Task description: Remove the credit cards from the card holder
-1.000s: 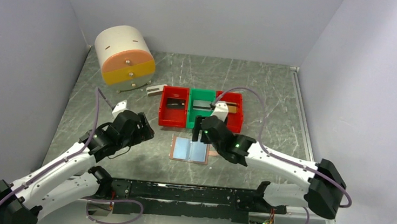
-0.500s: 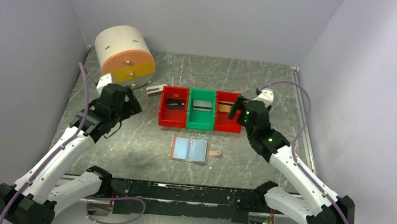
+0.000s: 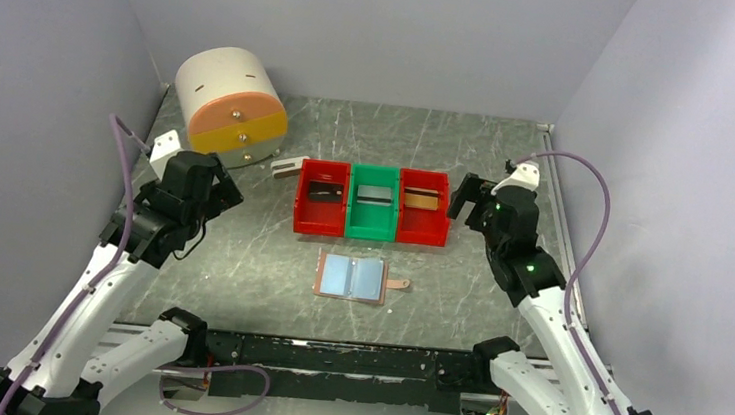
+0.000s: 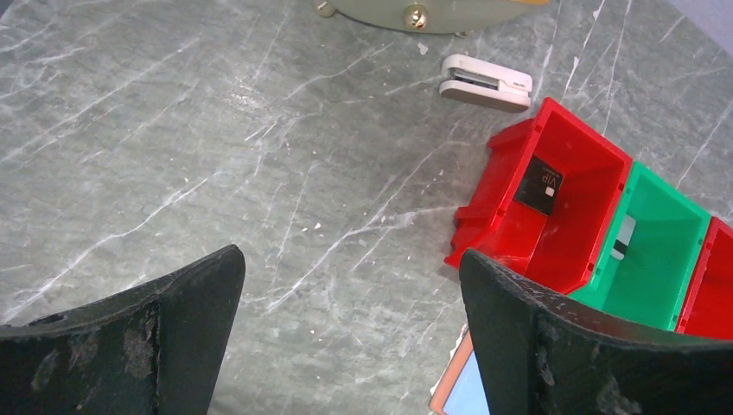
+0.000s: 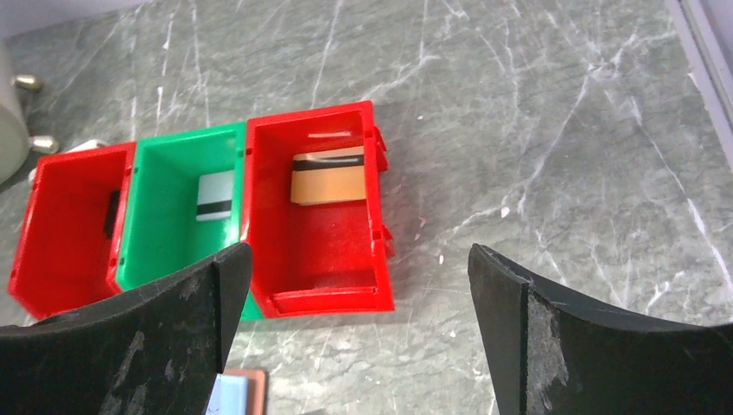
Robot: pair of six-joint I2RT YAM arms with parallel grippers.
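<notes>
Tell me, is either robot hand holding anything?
No, nothing is held. The left hand and the right hand are both open and empty.

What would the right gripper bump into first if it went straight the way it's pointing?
Most likely the red bin holding the gold-brown card, straight ahead of the open right gripper. Depth is unclear, so maybe the table first.

The bins (image 5: pixel 328 301) look glossy plastic, the table (image 5: pixel 536 112) matt veined stone, the card holder (image 3: pixel 350 278) leathery.
</notes>
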